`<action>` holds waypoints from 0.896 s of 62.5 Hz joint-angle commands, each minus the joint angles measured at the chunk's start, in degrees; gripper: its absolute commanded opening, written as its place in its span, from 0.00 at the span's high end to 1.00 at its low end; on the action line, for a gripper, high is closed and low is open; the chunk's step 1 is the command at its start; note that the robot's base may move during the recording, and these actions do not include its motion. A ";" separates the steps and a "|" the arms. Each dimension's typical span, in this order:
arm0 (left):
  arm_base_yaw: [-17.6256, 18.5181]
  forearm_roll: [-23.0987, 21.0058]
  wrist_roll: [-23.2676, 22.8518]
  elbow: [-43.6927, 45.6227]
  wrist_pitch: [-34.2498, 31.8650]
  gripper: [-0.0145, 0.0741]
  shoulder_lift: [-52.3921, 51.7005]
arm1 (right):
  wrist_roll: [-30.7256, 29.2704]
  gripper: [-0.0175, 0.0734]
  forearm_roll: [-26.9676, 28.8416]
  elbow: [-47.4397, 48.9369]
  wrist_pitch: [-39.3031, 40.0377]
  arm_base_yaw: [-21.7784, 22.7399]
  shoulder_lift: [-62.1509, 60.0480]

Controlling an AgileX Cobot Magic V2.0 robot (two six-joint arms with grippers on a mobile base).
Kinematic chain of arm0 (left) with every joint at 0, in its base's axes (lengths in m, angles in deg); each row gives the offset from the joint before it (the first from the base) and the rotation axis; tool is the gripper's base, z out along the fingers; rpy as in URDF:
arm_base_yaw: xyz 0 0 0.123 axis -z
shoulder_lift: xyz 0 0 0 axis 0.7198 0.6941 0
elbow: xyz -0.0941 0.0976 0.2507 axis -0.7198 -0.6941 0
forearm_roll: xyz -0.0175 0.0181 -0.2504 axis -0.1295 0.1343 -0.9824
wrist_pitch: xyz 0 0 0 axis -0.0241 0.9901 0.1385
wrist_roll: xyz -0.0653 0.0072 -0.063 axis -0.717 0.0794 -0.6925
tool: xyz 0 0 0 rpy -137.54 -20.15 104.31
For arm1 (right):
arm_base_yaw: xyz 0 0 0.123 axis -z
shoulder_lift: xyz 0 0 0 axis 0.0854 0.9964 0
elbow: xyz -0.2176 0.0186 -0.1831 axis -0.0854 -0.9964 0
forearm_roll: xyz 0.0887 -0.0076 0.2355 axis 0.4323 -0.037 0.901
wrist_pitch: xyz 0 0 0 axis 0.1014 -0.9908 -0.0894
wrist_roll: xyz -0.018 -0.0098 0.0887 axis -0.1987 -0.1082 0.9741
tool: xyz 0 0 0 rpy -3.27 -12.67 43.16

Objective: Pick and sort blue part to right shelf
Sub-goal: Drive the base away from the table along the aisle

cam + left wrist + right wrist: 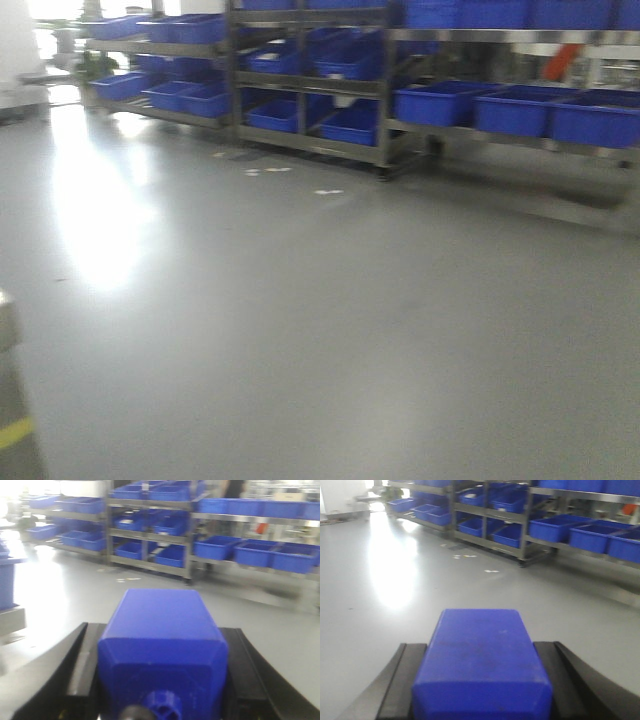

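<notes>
A blue part point(162, 650), a blocky piece with a round knob at its near end, sits clamped between the black fingers point(75, 670) of my left gripper point(161, 630). My right gripper point(481, 652) is shut on a second blue part point(481, 665), a plain rectangular block, with black fingers point(402, 680) on both sides. Both are held above the grey floor. Metal shelves point(310, 85) loaded with blue bins stand far ahead; the shelf at the right point(520, 110) carries a row of bins. Neither gripper shows in the front view.
Open grey floor point(300, 320) stretches between me and the shelves, with a bright glare patch point(100, 210) at the left and small white scraps point(325, 191) near the rack's foot. A grey post with a yellow stripe point(15, 420) stands at the lower left.
</notes>
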 commanded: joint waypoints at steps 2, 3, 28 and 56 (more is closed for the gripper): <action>0.05 -0.15 -0.08 1.67 -5.47 0.46 0.43 | -0.14 0.40 -0.64 1.56 5.23 0.30 0.17; 0.05 -0.15 -0.08 1.67 -5.47 0.46 0.43 | -0.14 0.40 -0.64 1.56 5.23 0.30 0.17; 0.05 -0.15 -0.08 1.67 -5.47 0.46 0.43 | -0.14 0.40 -0.64 1.56 5.23 0.30 0.17; 0.05 -0.15 -0.08 1.67 -5.47 0.46 0.43 | -0.14 0.40 -0.64 1.56 5.23 0.30 0.17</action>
